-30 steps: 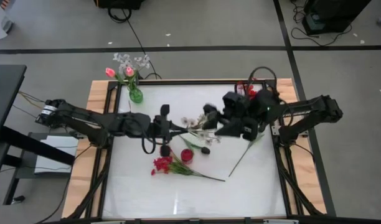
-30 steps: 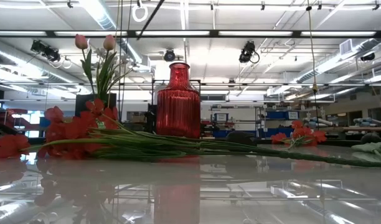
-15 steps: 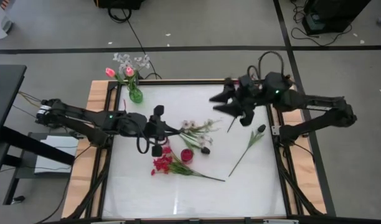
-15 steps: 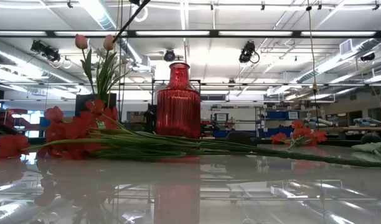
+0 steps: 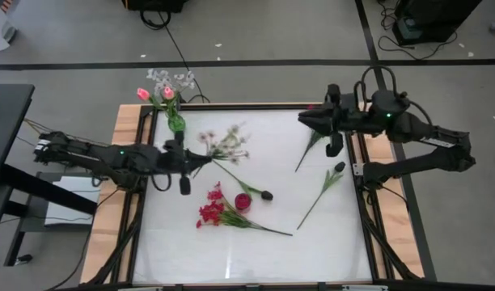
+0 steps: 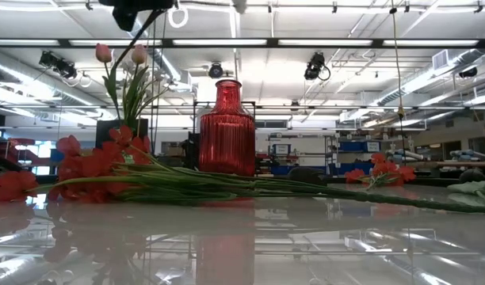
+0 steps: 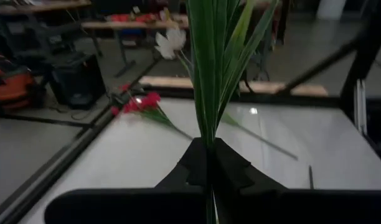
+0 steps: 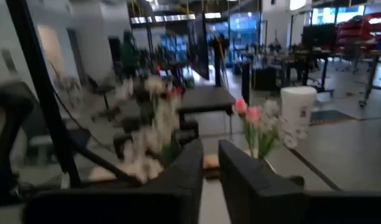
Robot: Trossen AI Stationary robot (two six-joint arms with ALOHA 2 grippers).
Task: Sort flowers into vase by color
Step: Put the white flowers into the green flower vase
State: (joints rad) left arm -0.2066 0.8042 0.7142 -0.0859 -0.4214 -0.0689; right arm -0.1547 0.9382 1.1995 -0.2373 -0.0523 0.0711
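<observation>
White desk (image 5: 231,259) in a wooden frame, grey floor all round, cables trailing off behind.

High view: the left gripper (image 5: 188,160) is clamped on the stems of a spray of white blossoms (image 5: 223,144), near the desk's left edge toward the far left corner. The green vase (image 5: 175,123) sits right at that corner with pink tulips (image 5: 154,94) and some white sprigs already in it. So my read is that the step in hand is carrying the white bunch to that vase. Next it needs the stems tipped down and threaded into a narrow neck that's already crowded, and the tulips are the thing to bump.

The right gripper (image 5: 314,121) hangs over the far right corner; its fingers are nearly together. A lone stem (image 5: 309,150) lies under it, and a dark-budded one (image 5: 322,191) nearer the right edge. Red blooms (image 5: 210,212) and a small red vase (image 5: 243,202) sit mid-desk, still unsorted.

Low view: red vase (image 6: 227,128) upright, red flowers (image 6: 84,166) lying flat in front.

Left wrist view: fingers (image 7: 193,168) pinched tight on green stems (image 7: 209,68).

Right wrist view: tulips (image 8: 253,118) far off, nothing seen between its fingers.
</observation>
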